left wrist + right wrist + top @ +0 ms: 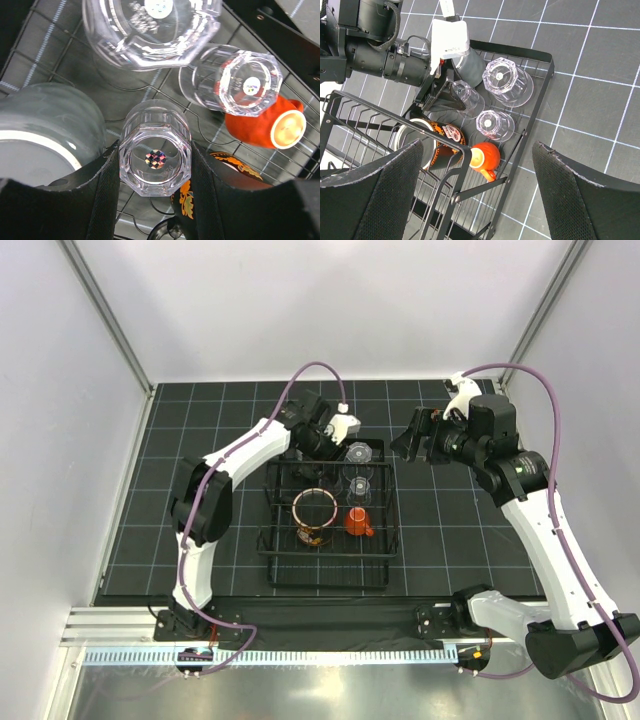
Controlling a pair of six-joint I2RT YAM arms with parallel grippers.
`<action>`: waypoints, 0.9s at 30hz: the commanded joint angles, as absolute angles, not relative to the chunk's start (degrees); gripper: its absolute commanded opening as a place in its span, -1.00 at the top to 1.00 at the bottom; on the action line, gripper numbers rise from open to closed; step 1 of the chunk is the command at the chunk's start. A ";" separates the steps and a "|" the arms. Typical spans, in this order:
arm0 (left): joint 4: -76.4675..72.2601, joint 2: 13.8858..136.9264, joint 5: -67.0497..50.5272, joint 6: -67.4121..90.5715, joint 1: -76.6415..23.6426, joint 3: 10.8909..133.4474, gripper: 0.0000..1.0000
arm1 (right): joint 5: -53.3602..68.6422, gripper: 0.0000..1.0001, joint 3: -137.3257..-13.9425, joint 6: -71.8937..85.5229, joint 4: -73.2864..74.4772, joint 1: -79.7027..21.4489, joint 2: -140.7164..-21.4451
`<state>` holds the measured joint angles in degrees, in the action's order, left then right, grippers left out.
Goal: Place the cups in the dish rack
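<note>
Dish rack [512, 48]: we count 6 cups inside.
- Left gripper [155, 167] clamps the held clear cup [155, 160]; we cannot tell whether it touches the grid.
- Second clear cup [245, 82] and largest clear cup [150, 30] are near.
- Orange cup [357, 521] lies sideways beside the mug [314, 515].
- Grey-green cup [45, 125] is cut off by a finger.
- Right gripper [410, 437] is spread wide and empty.

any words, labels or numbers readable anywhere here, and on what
No text can be read.
Sticker on the near clear cup: shiny checks, no words.
Stickers on the middle clear cup and far clear cup: too blurred to read.
Large mug: decorative pattern only, no words.
</note>
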<state>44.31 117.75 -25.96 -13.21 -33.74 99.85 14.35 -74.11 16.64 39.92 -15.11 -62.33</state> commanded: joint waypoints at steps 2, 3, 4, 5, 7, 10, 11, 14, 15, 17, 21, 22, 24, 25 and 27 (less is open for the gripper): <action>41.48 115.84 -23.64 -12.22 -33.93 99.67 0.82 | 15.38 -0.78 -74.27 16.96 37.62 -14.59 -61.44; 41.48 115.93 -23.47 -12.22 -33.93 99.75 0.82 | 15.55 -0.78 -74.18 16.96 37.44 -14.59 -61.44; 41.48 116.01 -23.21 -12.13 -34.01 99.84 0.82 | 15.47 -0.78 -74.27 16.96 37.62 -14.59 -61.44; 41.57 116.28 -23.12 -12.13 -34.19 99.67 0.82 | 15.56 -0.78 -74.27 17.05 37.62 -14.68 -61.44; 41.57 116.37 -22.94 -12.22 -34.28 99.49 0.83 | 15.47 -0.78 -74.27 17.05 37.70 -14.50 -61.44; 41.66 116.72 -22.76 -12.22 -34.54 99.75 0.81 | 15.56 -0.78 -74.27 17.05 37.62 -14.41 -61.26; 41.83 116.81 -22.68 -12.30 -34.63 99.84 0.77 | 15.47 -0.78 -74.18 16.96 37.62 -14.41 -61.26; 42.54 117.33 -23.03 -12.39 -35.07 100.37 0.63 | 15.56 -0.78 -74.27 17.05 37.62 -14.41 -61.17; 42.80 117.60 -23.03 -12.65 -35.16 100.46 0.60 | 15.56 -0.78 -74.27 17.05 37.62 -14.33 -61.26; 42.98 117.77 -23.03 -12.74 -35.24 100.72 0.56 | 15.64 -0.78 -74.27 17.05 37.62 -14.24 -61.17; 43.68 117.95 -23.73 -12.74 -35.24 100.99 0.35 | 15.64 -0.78 -74.18 16.96 37.71 -14.24 -61.00; 43.77 117.95 -23.73 -12.66 -35.24 100.99 0.31 | 15.64 -0.78 -74.18 16.96 37.71 -14.15 -61.00; 44.03 117.95 -23.82 -12.83 -35.24 101.16 0.21 | 15.73 -0.78 -74.09 16.96 37.79 -14.06 -61.00; 44.21 118.12 -23.82 -12.75 -35.24 101.25 0.18 | 15.82 -0.78 -74.09 17.05 37.71 -14.15 -61.00; 44.56 118.21 -24.17 -12.92 -35.24 101.51 0.06 | 15.82 -0.78 -74.09 17.05 37.53 -13.97 -60.91</action>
<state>43.99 117.84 -23.14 -12.43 -35.11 99.53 15.25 -74.02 16.69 39.90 -14.37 -62.24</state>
